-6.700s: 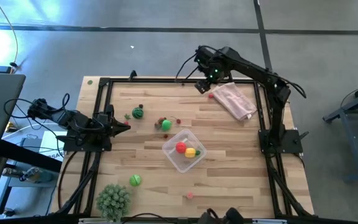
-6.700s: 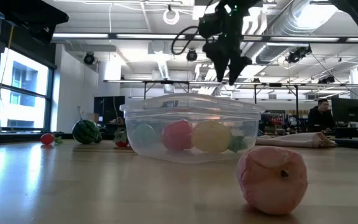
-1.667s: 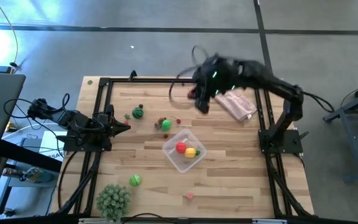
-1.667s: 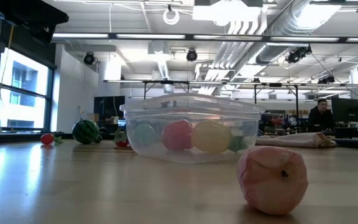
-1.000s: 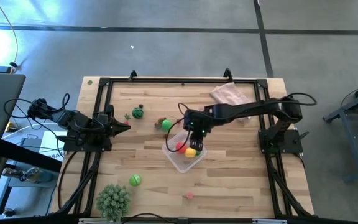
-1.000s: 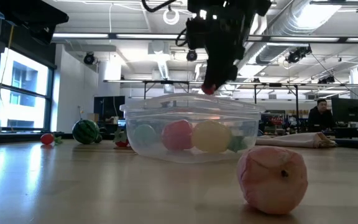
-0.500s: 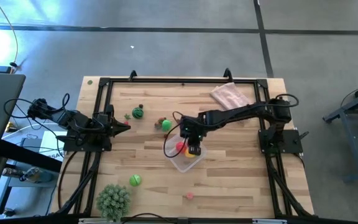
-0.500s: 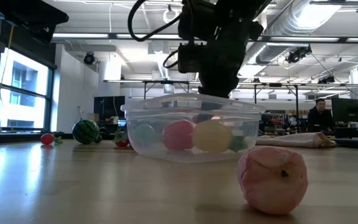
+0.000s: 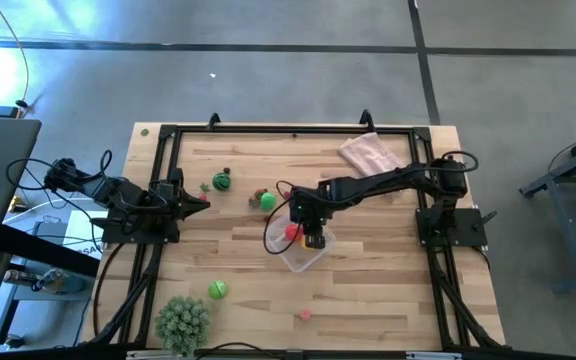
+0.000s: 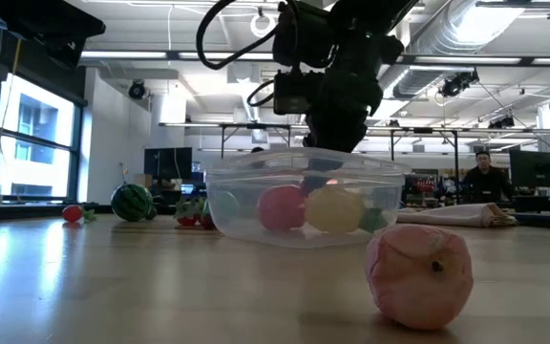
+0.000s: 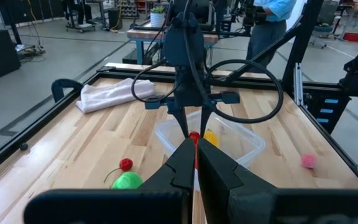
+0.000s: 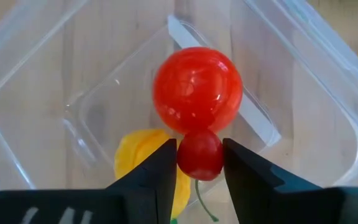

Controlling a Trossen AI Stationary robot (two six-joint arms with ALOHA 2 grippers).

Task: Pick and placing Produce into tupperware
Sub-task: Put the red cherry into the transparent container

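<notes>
The clear tupperware (image 9: 295,263) stands mid-table on its base, with a red ball (image 12: 197,90) and a yellow fruit (image 12: 140,163) lying inside. My right gripper (image 9: 312,238) hangs over it, pointing down, shut on a small dark-red fruit (image 12: 199,154). My left gripper (image 11: 196,167) waits shut at the table's left edge (image 9: 190,203). Loose produce lies on the wood: a dark-striped green fruit (image 9: 222,182), a green and red pair (image 9: 266,200), a green fruit (image 9: 216,290) and a pink one (image 9: 306,314). My right gripper pinches the small dark-red fruit (image 12: 199,155) between its two fingers (image 12: 164,169), coming from above and pointing down. The fruit sits inside the tupperware, against the red ball's side (image 12: 197,121). A thin green stem (image 12: 204,202) trails back from it between the fingers.
A pink cloth (image 9: 371,152) lies near the far right corner. A spiky pale-green ball plant (image 9: 181,320) stands at the near left corner. Black frame rails (image 9: 163,170) border the table. Bare wood lies to the right of and nearer than the tupperware.
My right gripper has come down from the table's far side into the tupperware, shifting well toward the table's near edge, now shut on the small red fruit. The tupperware has slid slightly toward the right and far edges.
</notes>
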